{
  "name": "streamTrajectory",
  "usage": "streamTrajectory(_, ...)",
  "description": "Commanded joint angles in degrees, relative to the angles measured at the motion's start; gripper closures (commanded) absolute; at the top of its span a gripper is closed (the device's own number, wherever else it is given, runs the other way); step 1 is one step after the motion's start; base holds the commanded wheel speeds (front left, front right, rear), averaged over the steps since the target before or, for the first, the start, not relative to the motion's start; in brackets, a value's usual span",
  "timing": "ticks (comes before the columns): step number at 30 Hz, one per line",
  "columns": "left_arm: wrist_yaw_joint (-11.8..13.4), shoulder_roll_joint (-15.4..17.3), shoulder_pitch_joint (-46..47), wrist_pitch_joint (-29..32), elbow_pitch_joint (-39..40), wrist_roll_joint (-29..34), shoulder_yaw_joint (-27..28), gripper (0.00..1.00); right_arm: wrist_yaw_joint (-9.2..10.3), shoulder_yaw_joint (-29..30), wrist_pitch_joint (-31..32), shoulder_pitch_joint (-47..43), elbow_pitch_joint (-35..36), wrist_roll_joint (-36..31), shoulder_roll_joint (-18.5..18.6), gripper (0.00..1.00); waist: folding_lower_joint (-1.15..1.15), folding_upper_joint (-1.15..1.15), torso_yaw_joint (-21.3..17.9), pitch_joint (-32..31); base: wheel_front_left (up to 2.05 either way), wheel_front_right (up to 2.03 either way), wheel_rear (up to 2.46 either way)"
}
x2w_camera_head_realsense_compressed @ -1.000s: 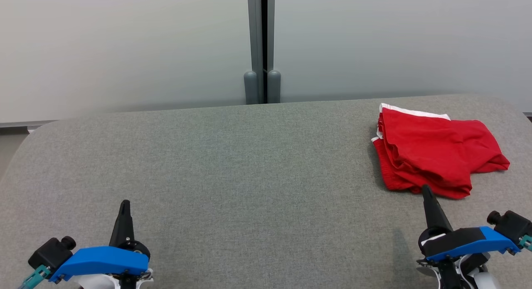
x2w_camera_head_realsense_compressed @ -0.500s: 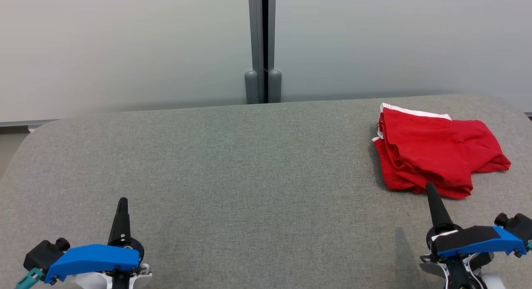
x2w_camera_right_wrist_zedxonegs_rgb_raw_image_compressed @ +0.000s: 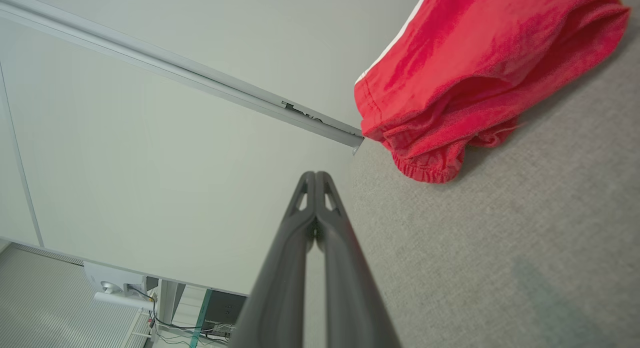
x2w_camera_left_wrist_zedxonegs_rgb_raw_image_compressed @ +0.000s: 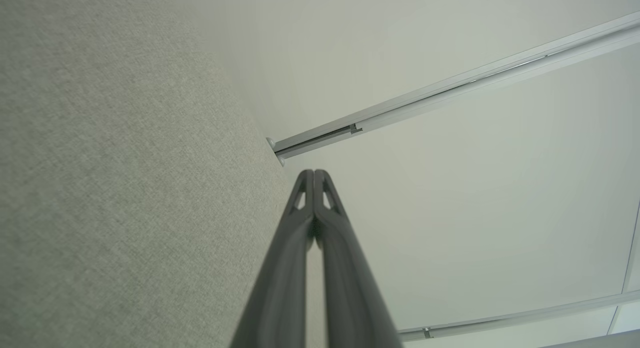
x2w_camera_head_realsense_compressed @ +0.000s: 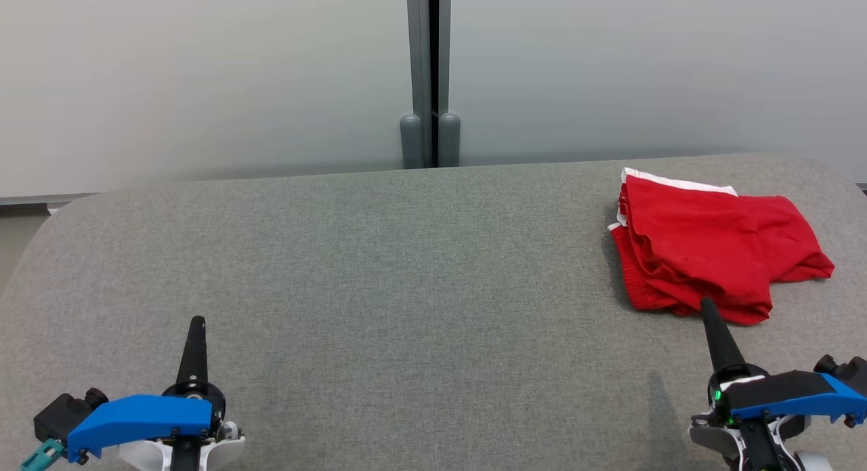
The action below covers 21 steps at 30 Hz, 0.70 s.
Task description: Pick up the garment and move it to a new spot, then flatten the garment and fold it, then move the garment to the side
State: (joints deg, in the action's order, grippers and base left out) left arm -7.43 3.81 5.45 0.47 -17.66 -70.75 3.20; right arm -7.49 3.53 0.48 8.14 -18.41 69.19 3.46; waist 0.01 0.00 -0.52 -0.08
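Note:
The garment [x2w_camera_head_realsense_compressed: 704, 247] is a pair of red shorts with a white waistband, lying loosely folded at the far right of the grey fabric table [x2w_camera_head_realsense_compressed: 406, 274]. In the right wrist view the garment [x2w_camera_right_wrist_zedxonegs_rgb_raw_image_compressed: 470, 72] fills the upper right. My right gripper [x2w_camera_head_realsense_compressed: 709, 307] is shut and empty at the lower right, its tip just short of the garment's near edge. Its fingers [x2w_camera_right_wrist_zedxonegs_rgb_raw_image_compressed: 315, 180] press together over the table. My left gripper [x2w_camera_head_realsense_compressed: 197, 320] is shut and empty at the lower left, far from the garment, fingers [x2w_camera_left_wrist_zedxonegs_rgb_raw_image_compressed: 314, 177] closed.
A pale wall with a grey vertical post [x2w_camera_head_realsense_compressed: 429, 78] stands behind the table's far edge. The table's rounded left corner [x2w_camera_head_realsense_compressed: 61, 217] lies at the far left. A metal rail [x2w_camera_right_wrist_zedxonegs_rgb_raw_image_compressed: 200, 80] runs along the wall.
Both grippers have stayed about where they were, near the bottom of the head view. The garment has stayed in place.

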Motion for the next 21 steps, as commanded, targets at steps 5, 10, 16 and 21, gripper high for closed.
streamTrajectory(5,-0.06,-0.05,1.19,0.95,1.08,-3.17,0.79,1.00,0.00,0.59,1.01,-0.42,1.29,3.48,-0.07,1.00,-0.01,0.00,0.05,0.03,0.00,0.00,0.00)
streamTrajectory(10,-0.07,-0.16,1.19,1.62,1.42,-5.54,1.12,1.00,0.00,0.93,1.60,-0.70,1.71,5.96,-0.15,1.00,-0.01,0.00,0.10,0.05,0.00,0.00,0.00)
streamTrajectory(16,-0.07,-0.29,1.18,2.40,1.84,-8.28,1.49,1.00,0.00,1.31,2.45,-0.99,2.23,8.91,-0.22,1.00,-0.01,0.00,0.16,0.08,0.00,0.00,0.00)
streamTrajectory(21,-0.08,-0.40,1.12,3.03,2.12,-10.39,1.83,1.00,0.00,1.59,3.00,-1.25,2.60,11.22,-0.30,1.00,-0.01,0.00,0.21,0.10,0.00,0.00,0.00)
